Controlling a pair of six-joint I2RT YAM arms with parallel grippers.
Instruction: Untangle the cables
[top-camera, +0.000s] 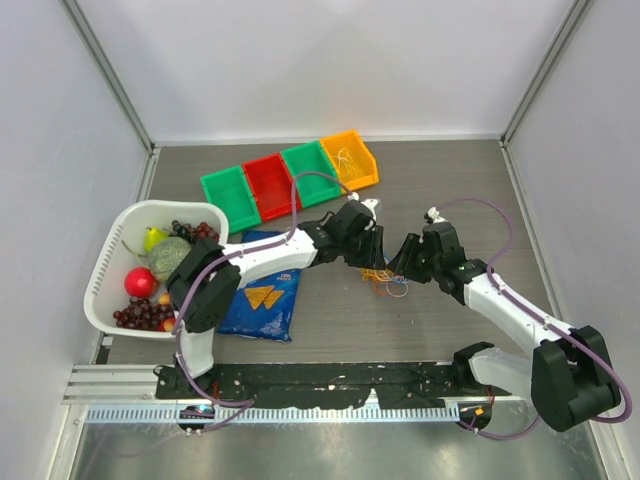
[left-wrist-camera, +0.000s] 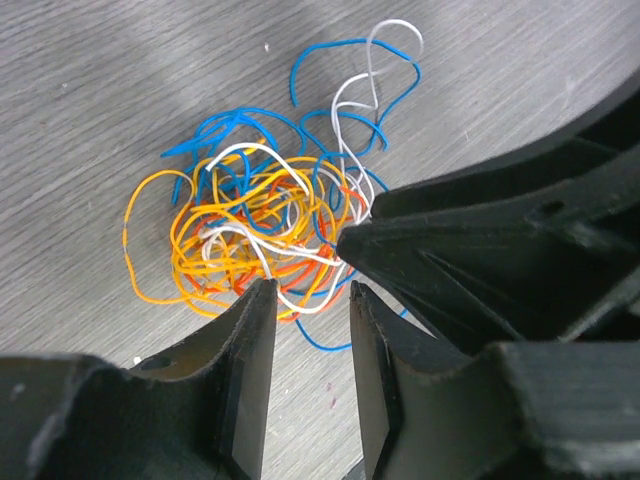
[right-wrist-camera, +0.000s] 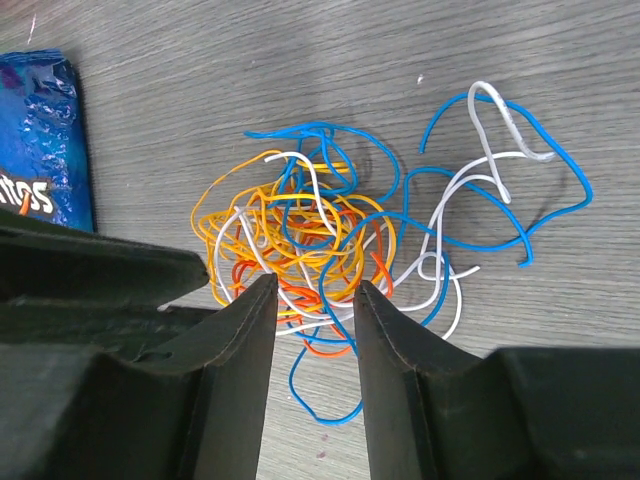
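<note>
Left arm (top-camera: 262, 262) stretches long and low toward the right, while the right arm (top-camera: 505, 305) bends in from the other side. The 2 hands meet nose to nose, tips angled down. Left hand (left-wrist-camera: 312, 290): fingers apart, a narrow gap showing. Right hand (right-wrist-camera: 315, 287): same story, fingers parted, just beside the left one.

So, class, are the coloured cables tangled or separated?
Tangled: orange, yellow, blue and white strands of the cables cross and loop through one clump.

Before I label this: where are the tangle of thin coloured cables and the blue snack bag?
tangle of thin coloured cables (left-wrist-camera: 260, 228), left wrist view, dense middle.
blue snack bag (top-camera: 262, 298), top external view, printed front.
</note>
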